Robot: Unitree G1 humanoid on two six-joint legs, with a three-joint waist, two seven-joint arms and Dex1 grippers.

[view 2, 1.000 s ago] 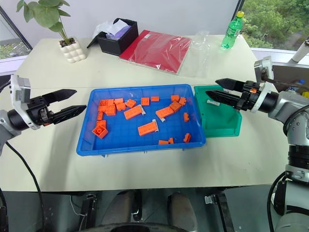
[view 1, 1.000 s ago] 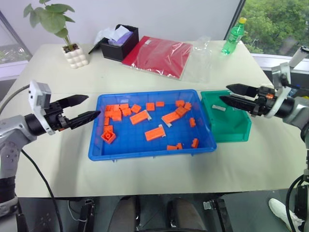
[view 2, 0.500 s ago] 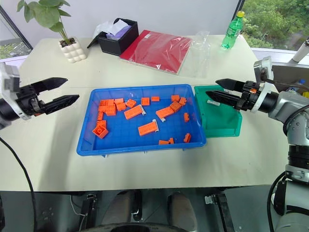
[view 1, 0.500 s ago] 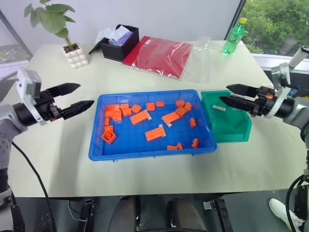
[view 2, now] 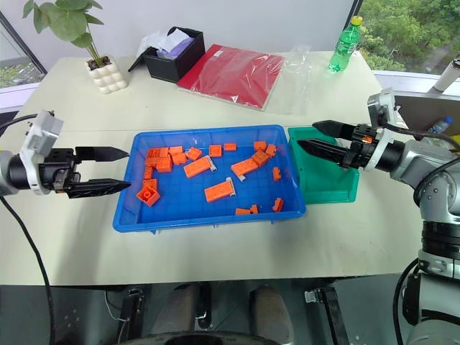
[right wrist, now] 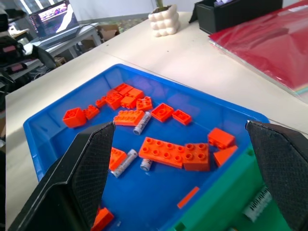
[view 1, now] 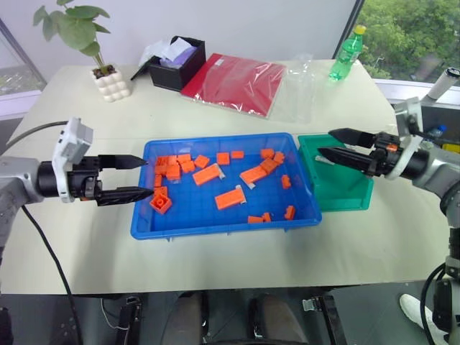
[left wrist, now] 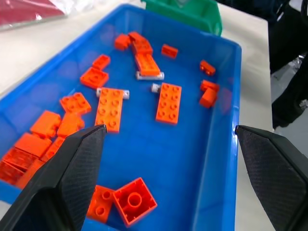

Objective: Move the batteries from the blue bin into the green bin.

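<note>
While both arms hang over the tabletop, the scene sits on a pale cream table w/ rounded edges, next to a big window showing green trees at the far right corner. Blue bin lies mid-table, green bin touching its right wall. Inside the blue bin: scattered orange bricks plus the batteries, slim grey cylinders lying flat btwn the bricks; three are clear in the right wrist view, one beside a long brick, two near each other closer to the near wall. Another grey cylinder w/ a label lies in the green bin, seen at the edge of the right wrist view. Left gripper hovers just left of the blue bin's left wall, fingers spread apart, nothing btwn them, tips pointing toward the bin. Right gripper hovers over the green bin, pointing left toward the blue bin, fingers also wide apart & empty. Far side of the table: potted plant in a white bumpy pot at far left, black box w/ tissue-like stuff in it, red plastic-wrapped sheet beside it, clear plastic bag, green bottle w/ yellow cap at far right. Right wrist view shows a laptop screen & desks in the bkgd beyond the table. Dark floor shows below the near table edge.
</note>
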